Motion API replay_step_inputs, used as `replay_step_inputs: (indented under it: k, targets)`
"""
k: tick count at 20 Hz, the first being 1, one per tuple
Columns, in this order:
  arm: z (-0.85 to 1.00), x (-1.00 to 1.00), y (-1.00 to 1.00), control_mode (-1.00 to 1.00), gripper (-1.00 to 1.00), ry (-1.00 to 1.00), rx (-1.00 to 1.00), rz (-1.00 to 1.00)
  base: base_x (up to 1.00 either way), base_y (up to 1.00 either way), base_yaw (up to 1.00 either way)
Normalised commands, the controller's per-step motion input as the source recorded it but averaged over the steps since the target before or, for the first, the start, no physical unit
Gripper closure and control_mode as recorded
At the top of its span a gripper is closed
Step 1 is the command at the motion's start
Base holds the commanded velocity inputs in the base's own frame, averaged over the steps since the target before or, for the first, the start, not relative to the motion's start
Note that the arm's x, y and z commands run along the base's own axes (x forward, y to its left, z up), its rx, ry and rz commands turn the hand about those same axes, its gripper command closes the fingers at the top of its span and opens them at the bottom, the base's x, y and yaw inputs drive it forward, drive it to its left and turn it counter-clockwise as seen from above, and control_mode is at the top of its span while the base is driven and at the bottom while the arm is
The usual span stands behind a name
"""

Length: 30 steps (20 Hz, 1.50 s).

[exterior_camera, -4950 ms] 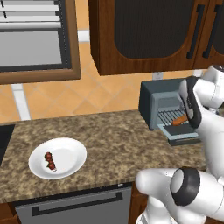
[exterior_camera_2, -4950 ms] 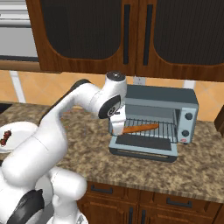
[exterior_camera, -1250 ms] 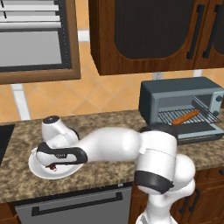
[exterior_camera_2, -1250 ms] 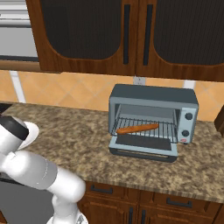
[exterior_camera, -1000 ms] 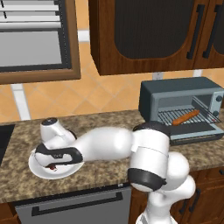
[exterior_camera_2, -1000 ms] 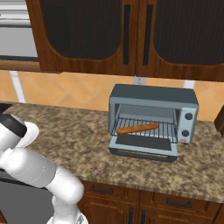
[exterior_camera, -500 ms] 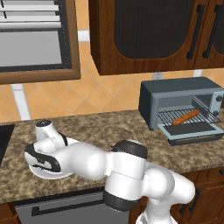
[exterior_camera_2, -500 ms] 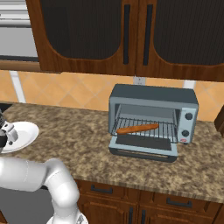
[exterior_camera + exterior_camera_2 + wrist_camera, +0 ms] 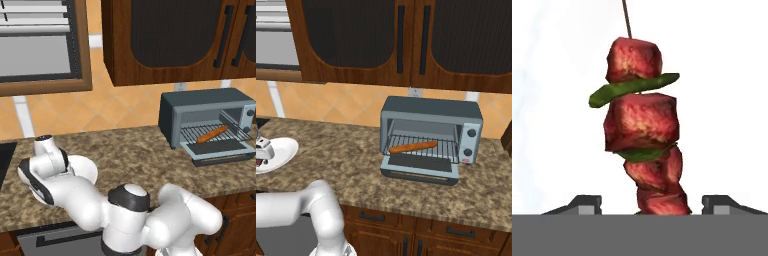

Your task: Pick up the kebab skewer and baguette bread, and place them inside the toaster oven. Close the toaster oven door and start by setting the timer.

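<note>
At the far left of the brown speckled stone counter [image 9: 135, 160], a round white plate [image 9: 86, 169] lies under the white arm's hand. In the hand view the thin stick kebab skewer [image 9: 643, 132], threaded with red-brown meat chunks and green slices, lies on the plate between the 2 spread dark fingertips of the gripper [image 9: 653, 204], which stand apart from it, gripping nothing. Far right, the grey-blue boxy toaster oven [image 9: 428, 136] has its drop-down toaster oven door [image 9: 421, 169] open; the long orange-brown baguette bread [image 9: 413, 146] lies on its wire rack.
</note>
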Motion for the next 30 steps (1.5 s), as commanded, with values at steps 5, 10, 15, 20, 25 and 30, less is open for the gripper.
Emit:
replay_step_inputs:
  k: [5, 10, 15, 20, 25, 30]
  targets:
    - [-0.21, -0.07, -0.07, -1.00, 1.00, 0.01, 0.00, -0.01, 0.00, 0.00, 0.00]
    - [0.12, -0.25, -0.61, -1.00, 1.00, -0.02, 0.09, -0.02, 0.00, 0.00, 0.00]
    - [0.98, -0.37, -1.00, -1.00, 1.00, -0.14, 0.18, 0.00, 0.00, 0.00, 0.00]
    - [1.00, -0.40, -1.00, -1.00, 1.00, -0.10, 0.14, 0.00, 0.00, 0.00, 0.00]
    - [0.96, -0.38, -1.00, -1.00, 1.00, -0.07, 0.06, 0.00, 0.00, 0.00, 0.00]
    - [0.61, -0.34, -1.00, -1.00, 1.00, -0.07, 0.00, 0.01, 0.00, 0.00, 0.00]
